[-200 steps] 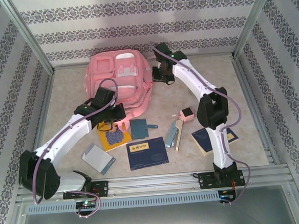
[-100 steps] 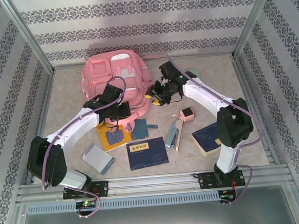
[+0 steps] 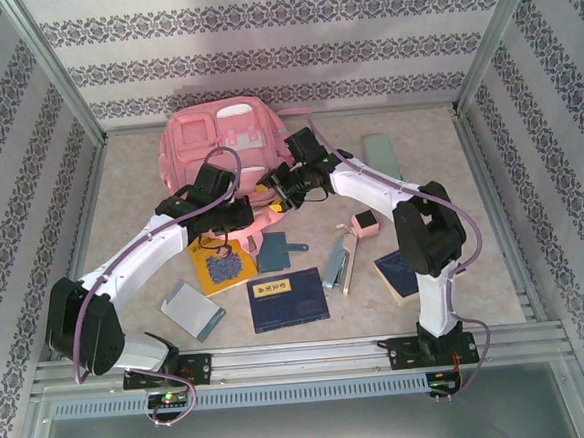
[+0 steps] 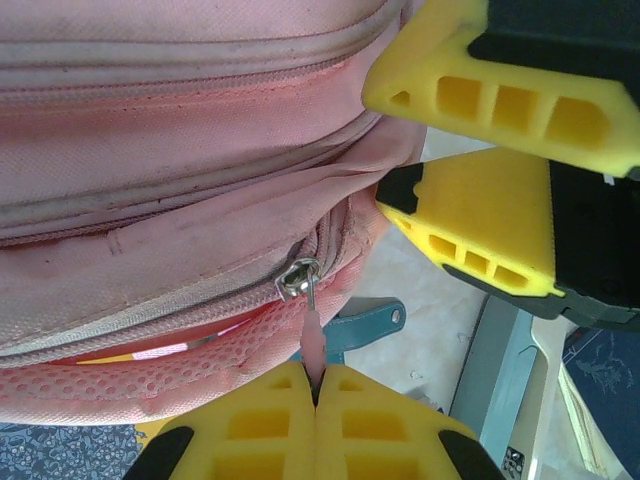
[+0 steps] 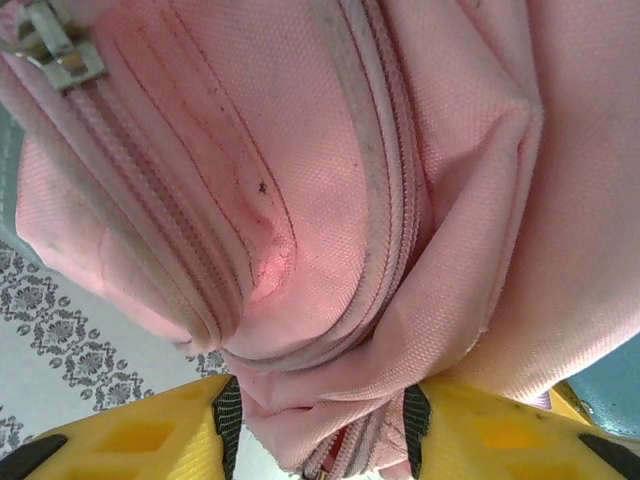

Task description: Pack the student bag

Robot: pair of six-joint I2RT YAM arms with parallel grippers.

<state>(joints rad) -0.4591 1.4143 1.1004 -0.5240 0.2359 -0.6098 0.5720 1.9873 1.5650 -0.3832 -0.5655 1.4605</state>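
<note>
Repositioning: my right gripper has swung onto a corner of the student bag, jaws apart astride a fold. My left gripper stays clamped on the zipper pull. I judge unzipping is next.

**Operator:** What carries the load in the view from above?

**Guide:** A pale marbled table. Your student bag lies flat toward the far edge, left of centre.

**Operator:** And nearer the arms?

**Guide:** Left of centre you see a yellow-and-blue patterned book with a teal wallet just beside it. A dark blue book lies closer to the near edge. Toward the near left corner is a grey notebook. Right of centre are a slim grey-blue item of unclear kind, a small pink box and a second dark blue book. A grey-green card lies toward the far right corner.
</note>
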